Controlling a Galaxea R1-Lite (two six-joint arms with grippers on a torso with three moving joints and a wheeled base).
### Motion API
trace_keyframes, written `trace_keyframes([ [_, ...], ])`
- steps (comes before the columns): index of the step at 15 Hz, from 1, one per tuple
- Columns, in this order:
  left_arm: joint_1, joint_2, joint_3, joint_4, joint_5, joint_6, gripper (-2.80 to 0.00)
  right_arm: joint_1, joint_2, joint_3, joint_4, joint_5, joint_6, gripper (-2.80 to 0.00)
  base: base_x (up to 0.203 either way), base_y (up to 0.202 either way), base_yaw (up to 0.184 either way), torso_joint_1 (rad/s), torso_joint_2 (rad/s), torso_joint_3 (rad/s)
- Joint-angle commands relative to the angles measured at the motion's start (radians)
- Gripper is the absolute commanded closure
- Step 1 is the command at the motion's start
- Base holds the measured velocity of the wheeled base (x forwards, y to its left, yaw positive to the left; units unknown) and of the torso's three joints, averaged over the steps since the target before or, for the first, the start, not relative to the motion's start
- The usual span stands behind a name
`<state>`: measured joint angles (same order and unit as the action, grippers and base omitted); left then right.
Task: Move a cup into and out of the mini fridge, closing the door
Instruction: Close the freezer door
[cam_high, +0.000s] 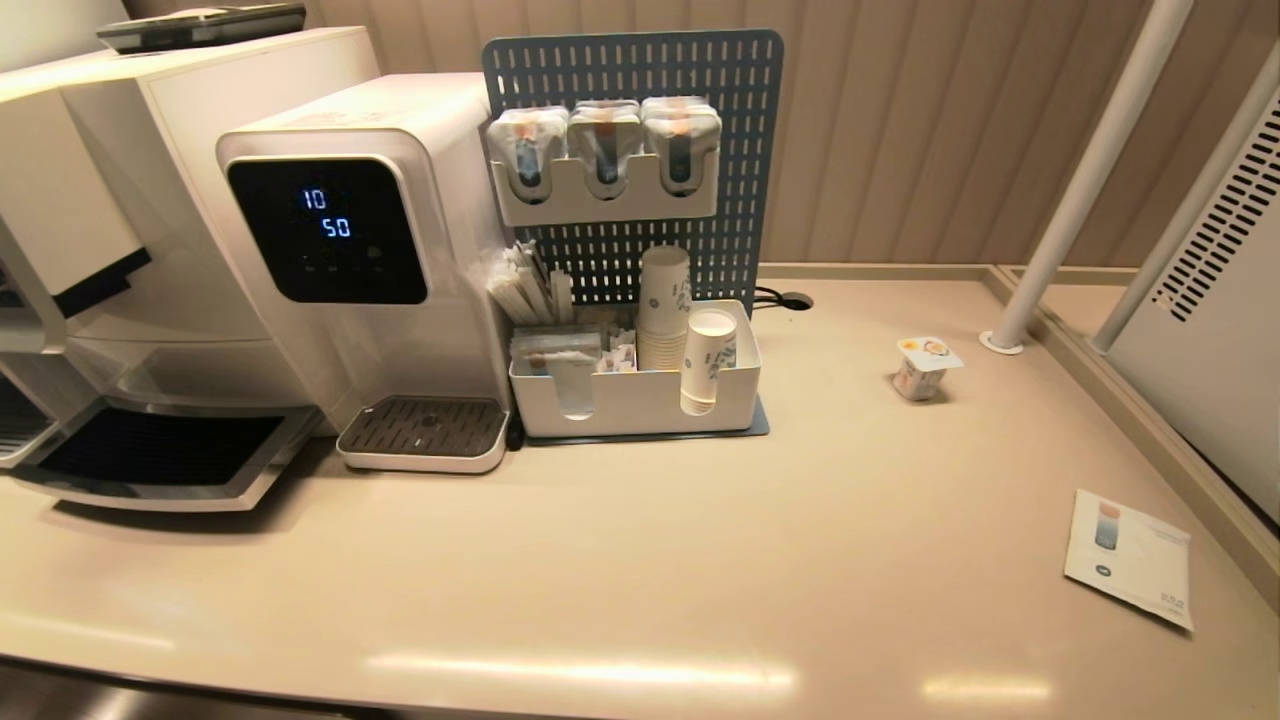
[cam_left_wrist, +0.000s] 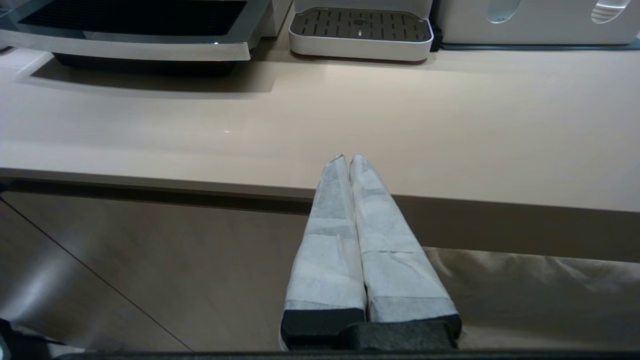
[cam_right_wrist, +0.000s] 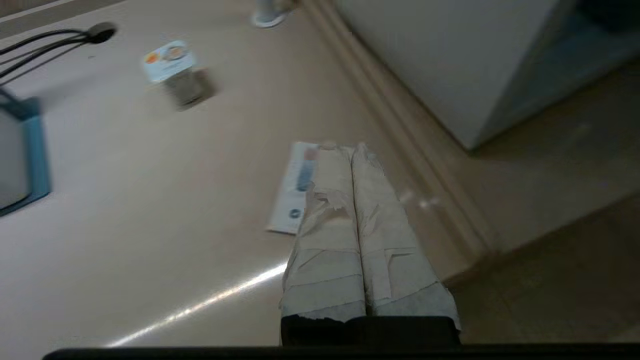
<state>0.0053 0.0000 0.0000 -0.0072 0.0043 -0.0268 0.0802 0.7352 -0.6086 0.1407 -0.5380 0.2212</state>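
Note:
The cup (cam_high: 925, 365), a tiny white tub with an orange-marked peel lid, stands upright on the beige counter at the right rear; in the right wrist view the cup (cam_right_wrist: 172, 70) is far beyond the fingertips. The mini fridge (cam_high: 1210, 330) shows only a white vented side at the right edge, and its corner (cam_right_wrist: 440, 60) appears in the right wrist view. Its door's front is out of view. My right gripper (cam_right_wrist: 345, 147) is shut and empty, held back short of the flat sachet (cam_right_wrist: 295, 190). My left gripper (cam_left_wrist: 348, 157) is shut and empty, in front of the counter's front edge. Neither arm shows in the head view.
A white drinks machine (cam_high: 340, 240) with a black screen and a larger machine (cam_high: 100, 200) fill the left rear. Beside them a white organiser tray (cam_high: 630, 400) holds paper cups (cam_high: 665, 300) under a blue pegboard (cam_high: 740, 150). The sachet (cam_high: 1130, 560) lies front right. White poles (cam_high: 1090, 170) rise by the fridge.

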Motion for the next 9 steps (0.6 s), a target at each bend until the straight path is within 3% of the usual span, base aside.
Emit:
trace_keyframes([
  [1,0.001,0.002,0.002,0.000,0.000,-0.001,0.00,-0.002,-0.116,0.038,0.012,-0.280,-0.003,0.00,0.000,0.000,0.000,0.000,0.00,0.000],
  [3,0.001,0.002,0.002,0.000,0.001,-0.001,0.00,-0.010,-0.197,0.070,0.021,-0.334,-0.008,0.00,0.000,0.000,0.000,0.000,0.00,0.000],
  [6,0.001,0.002,0.002,0.000,0.000,-0.001,0.00,-0.109,-0.346,0.169,0.027,-0.335,-0.033,0.00,0.000,0.000,0.000,0.000,0.00,0.000],
  [7,0.001,0.002,0.002,0.000,0.000,-0.001,0.00,-0.109,-0.400,0.205,0.013,-0.290,-0.044,0.00,0.000,0.000,0.000,0.000,0.00,0.000],
  [9,0.001,0.002,0.002,0.000,0.002,-0.001,0.00,-0.078,-0.487,0.253,0.003,-0.109,-0.043,0.00,0.000,0.000,0.000,0.000,0.00,0.000],
])
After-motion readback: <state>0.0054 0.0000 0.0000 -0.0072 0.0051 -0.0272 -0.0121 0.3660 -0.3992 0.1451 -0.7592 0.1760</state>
